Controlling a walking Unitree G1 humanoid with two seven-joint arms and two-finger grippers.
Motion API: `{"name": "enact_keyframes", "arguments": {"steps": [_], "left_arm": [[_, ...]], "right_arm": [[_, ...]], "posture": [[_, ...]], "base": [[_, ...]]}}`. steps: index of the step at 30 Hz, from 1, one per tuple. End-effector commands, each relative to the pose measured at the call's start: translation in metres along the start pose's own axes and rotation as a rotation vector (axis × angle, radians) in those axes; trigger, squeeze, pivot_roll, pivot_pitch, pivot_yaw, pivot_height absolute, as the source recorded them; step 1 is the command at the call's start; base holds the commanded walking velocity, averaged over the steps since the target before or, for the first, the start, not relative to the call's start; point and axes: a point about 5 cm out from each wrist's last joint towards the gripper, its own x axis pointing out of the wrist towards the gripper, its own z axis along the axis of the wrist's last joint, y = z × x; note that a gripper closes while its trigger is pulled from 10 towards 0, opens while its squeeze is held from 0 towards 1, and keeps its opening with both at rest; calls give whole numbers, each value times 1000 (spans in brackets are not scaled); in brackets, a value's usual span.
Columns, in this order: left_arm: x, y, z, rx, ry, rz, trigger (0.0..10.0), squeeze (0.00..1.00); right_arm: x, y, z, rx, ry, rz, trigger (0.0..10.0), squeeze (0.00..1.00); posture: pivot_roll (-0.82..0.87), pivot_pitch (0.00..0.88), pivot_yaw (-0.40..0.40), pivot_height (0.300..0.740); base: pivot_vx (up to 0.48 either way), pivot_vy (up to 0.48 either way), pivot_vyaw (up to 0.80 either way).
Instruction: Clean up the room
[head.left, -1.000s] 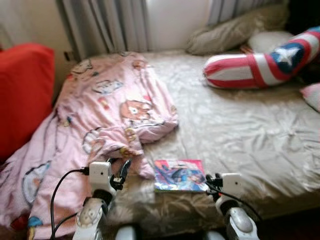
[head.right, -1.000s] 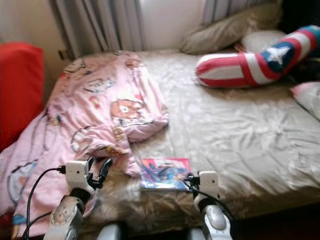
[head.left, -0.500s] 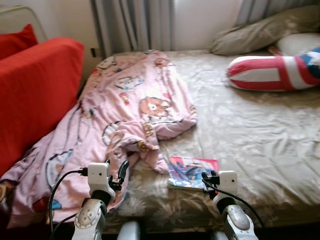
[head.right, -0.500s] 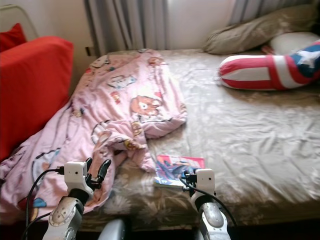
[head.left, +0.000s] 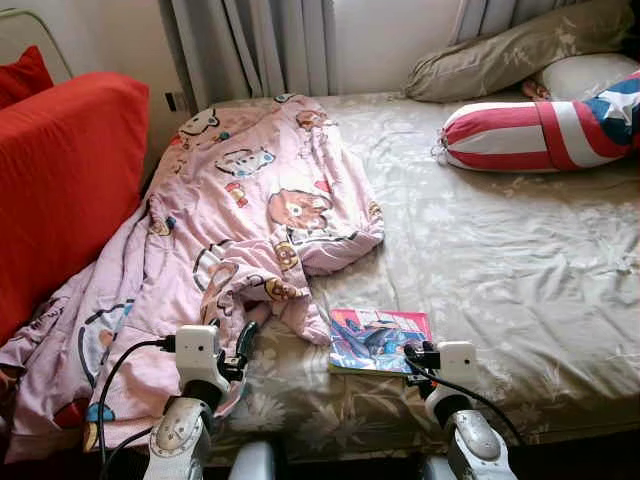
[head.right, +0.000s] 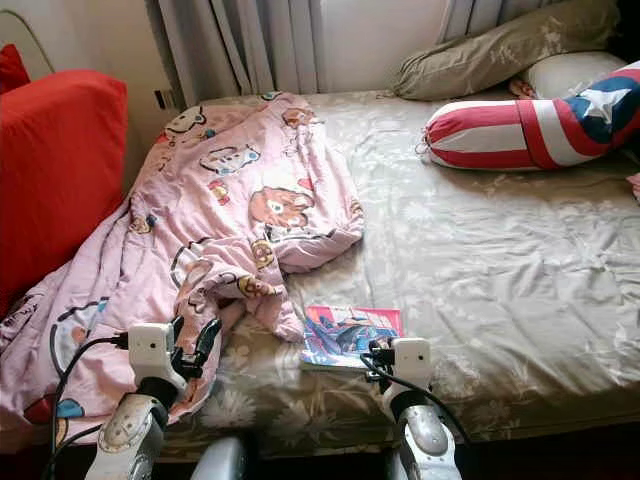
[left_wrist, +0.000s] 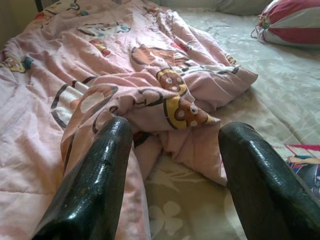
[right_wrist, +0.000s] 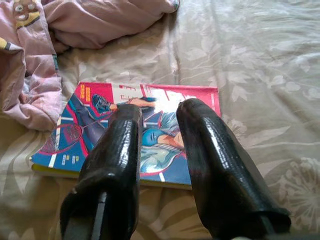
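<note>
While one red sofa stands at the far left, one pink blanket sprawls over the bed's left half. The left pincer hovers over the blanket's near edge, fingers spread wide. One book lies near the bed's front edge; the right pincer hangs above it, fingers slightly parted. Three pillows sit at the far right: one tan, one white, one striped.

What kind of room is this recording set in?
Most likely a bedroom: a bed with an olive floral sheet, a crumpled pink cartoon-print quilt, and pillows beneath grey curtains.
</note>
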Motion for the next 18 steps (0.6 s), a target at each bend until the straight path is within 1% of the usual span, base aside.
{"name": "enact_keyframes", "arguments": {"steps": [1, 13, 18], "left_arm": [[1, 3, 2, -2, -5, 6, 10000, 0], [2, 2, 3, -2, -10, 5, 10000, 0], [2, 1, 3, -6, -17, 0, 10000, 0]], "right_arm": [[0, 1, -2, 7, 9, 2, 10000, 0], [0, 3, -1, -7, 8, 21, 10000, 0], [0, 3, 0, -8, 5, 23, 10000, 0]], "posture": [[66, 0, 27, 606], [65, 0, 26, 606], [61, 0, 26, 606]], "base": [[277, 0, 0], [298, 0, 0], [0, 0, 0]]}}
